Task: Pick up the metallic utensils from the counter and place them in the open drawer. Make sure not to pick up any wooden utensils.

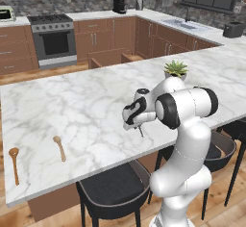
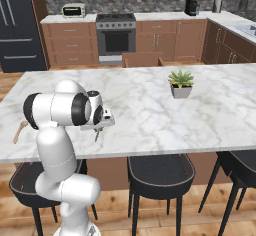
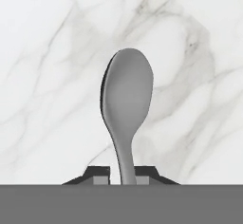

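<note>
Gripper (image 3: pixel 124 174): closed on the spoon (image 3: pixel 127 99) handle — bottom centre of hand view.
Spoon: grey metal, bowl over the counter (image 3: pixel 47 52).
Wooden spoons (image 1: pixel 59 147): lower left, left base view.
Writing: none legible.

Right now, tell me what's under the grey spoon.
In the hand view, only white marble counter lies under the grey spoon. The tool is shut on its handle, whose lower end is hidden.
</note>
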